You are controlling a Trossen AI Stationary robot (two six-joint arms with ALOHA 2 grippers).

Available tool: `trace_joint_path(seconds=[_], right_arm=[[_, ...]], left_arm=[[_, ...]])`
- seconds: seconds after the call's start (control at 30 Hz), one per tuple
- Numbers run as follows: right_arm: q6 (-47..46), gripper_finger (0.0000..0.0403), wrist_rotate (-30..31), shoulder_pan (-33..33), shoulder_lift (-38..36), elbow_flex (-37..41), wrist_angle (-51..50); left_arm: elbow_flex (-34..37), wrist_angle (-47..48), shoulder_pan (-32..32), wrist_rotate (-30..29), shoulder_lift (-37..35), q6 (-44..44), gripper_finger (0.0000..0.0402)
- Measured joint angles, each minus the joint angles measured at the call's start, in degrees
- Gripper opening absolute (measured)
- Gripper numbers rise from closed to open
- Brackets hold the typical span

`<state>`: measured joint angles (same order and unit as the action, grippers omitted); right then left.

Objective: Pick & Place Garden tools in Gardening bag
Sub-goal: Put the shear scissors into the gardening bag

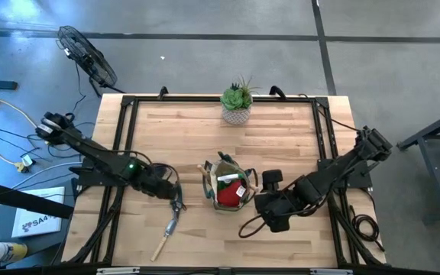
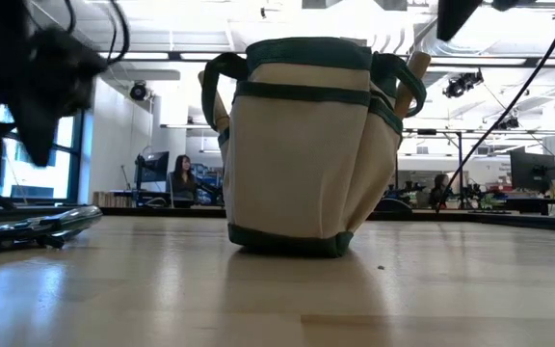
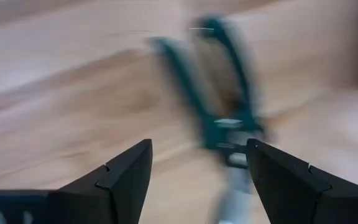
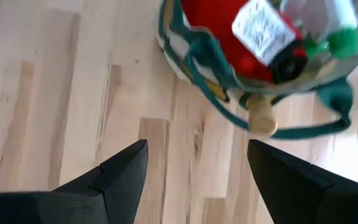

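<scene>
My left gripper (image 1: 176,200) hangs low over the light wooden slatted table (image 1: 281,130), fingers spread wide and holding nothing, directly above the last two loose garden tools, lying end to end: pruning shears with dark green handles, and a metal-bladed hand tool with a pale wooden handle. In the left wrist view the shears lie between and just beyond my open fingers (image 3: 126,171), blurred. Both tools rest flat on the boards, left of the round olive-tan fabric gardening bag with dark green rim and loop handles (image 1: 207,182), near but apart from it.

The bag stands upright at mid-table and already holds a red glove-like item (image 4: 229,37) with a white label, a green-and-white spray bottle top (image 4: 328,31) and a wooden handle end (image 4: 263,119) poking out of a side pocket. My right gripper (image 1: 270,205) waits just right of the bag, fingers apart and empty. A green succulent in a white pot (image 1: 237,103) sits at the far edge, no part of the job.

I judge the shears stiff, light and narrow; their smooth handles may slip, so I would close across the metal middle, near their balance point. The bag is soft and could tip if nudged
</scene>
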<state>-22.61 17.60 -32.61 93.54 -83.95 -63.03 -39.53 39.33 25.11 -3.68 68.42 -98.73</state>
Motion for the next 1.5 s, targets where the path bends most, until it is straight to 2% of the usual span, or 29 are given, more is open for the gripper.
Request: trace_joint_path(seconds=[0.1, 0.27, 0.6, 0.93, 1.2, 1.3, 1.5], right_arm=[[-2.0, 0.0268, -1.6, -0.1, 0.0, 1.5, 0.0], [-3.8, 0.0268, -3.1, -0.2, 0.0, 3.5, 0.7], [-7.2, 0.0268, 0.8, -1.0, 0.0, 3.7, 1.1], [-6.1, 0.0268, 1.7, -1.1, 0.0, 3.7, 2.8], [-8.9, 0.0268, 1.8, -1.9, 0.0, 3.7, 3.3], [-8.9, 0.0268, 1.7, -2.5, 0.0, 3.7, 3.3], [-8.7, 0.0268, 1.7, -3.2, 0.0, 3.7, 3.3]], left_arm=[[0.0, 2.4, -0.9, 0.9, 0.9, -0.6, 0.0253], [0.0, 1.6, -1.1, -2.7, 2.0, -0.5, 0.0253], [0.1, 1.9, -1.1, -1.3, 5.8, -0.6, 0.0253], [0.1, -3.9, -1.2, -6.9, 6.1, -0.5, 0.0253], [0.1, -5.7, -1.2, -5.6, 8.4, -0.8, 0.0253], [0.1, -5.7, -1.2, -2.7, 10.9, -0.9, 0.0253], [0.1, -6.4, -1.8, -2.7, 13.4, -2.5, 0.0253]])
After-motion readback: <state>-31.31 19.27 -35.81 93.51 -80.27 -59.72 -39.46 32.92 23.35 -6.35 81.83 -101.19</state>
